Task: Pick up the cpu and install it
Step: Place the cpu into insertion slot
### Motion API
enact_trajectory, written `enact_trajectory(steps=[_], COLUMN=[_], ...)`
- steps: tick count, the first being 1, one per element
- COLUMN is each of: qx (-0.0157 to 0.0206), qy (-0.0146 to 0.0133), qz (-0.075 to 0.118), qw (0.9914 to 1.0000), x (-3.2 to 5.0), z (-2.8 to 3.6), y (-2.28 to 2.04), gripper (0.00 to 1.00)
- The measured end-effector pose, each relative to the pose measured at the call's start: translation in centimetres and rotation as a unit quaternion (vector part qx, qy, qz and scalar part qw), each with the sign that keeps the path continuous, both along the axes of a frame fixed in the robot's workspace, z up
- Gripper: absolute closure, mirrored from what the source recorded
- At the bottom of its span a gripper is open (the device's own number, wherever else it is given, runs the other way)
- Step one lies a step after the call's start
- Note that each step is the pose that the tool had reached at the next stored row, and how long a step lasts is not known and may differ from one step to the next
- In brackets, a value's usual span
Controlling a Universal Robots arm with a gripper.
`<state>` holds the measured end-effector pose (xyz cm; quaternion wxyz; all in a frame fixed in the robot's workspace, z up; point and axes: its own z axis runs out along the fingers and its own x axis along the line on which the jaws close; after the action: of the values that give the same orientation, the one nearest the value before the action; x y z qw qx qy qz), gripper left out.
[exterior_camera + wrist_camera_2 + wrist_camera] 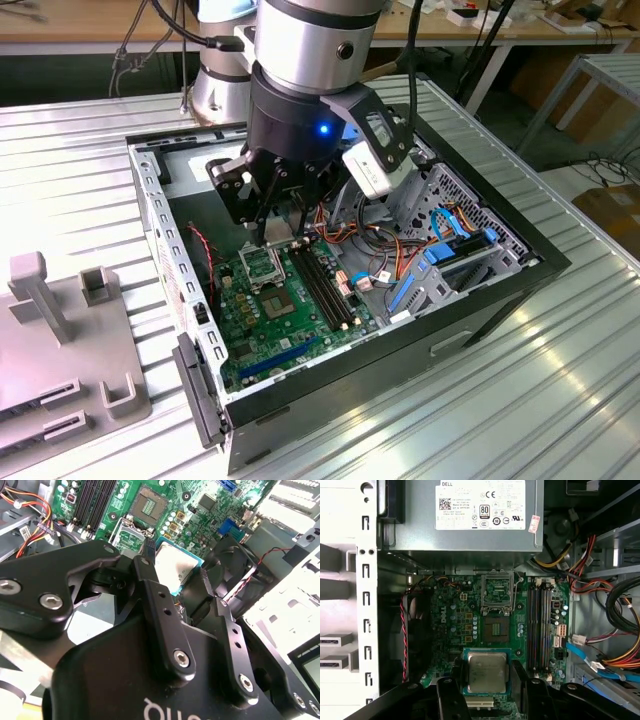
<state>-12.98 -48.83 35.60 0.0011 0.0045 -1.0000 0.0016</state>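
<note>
Jaws clamped on one cpu over one motherboard, one open socket, four memory slots

Uncovered socket, memory slots just beside

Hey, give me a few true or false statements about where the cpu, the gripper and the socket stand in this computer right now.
1. The gripper grips the cpu between its fingers. True.
2. The cpu sits in the socket. False: the socket is empty, and the cpu is held apart from it.
3. The computer case is closed. False: its side is open, with the motherboard showing.
4. The memory slots run beside the socket. True.
</note>
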Motion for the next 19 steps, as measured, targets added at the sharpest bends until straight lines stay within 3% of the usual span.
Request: enact_trajectory(steps=[5,8,19], qx=[0.0,0.0001,0.0], qy=[0.0,0.0,0.0], qz=[0.0,0.0,0.0], qw=[1.0,1.0,1.0], x=[0.0,-0.01,0.0], z=[-0.03,-0.26,-0.4], y=[-0.09,-0.39,-0.4], gripper=[0.53,0.53,0.53])
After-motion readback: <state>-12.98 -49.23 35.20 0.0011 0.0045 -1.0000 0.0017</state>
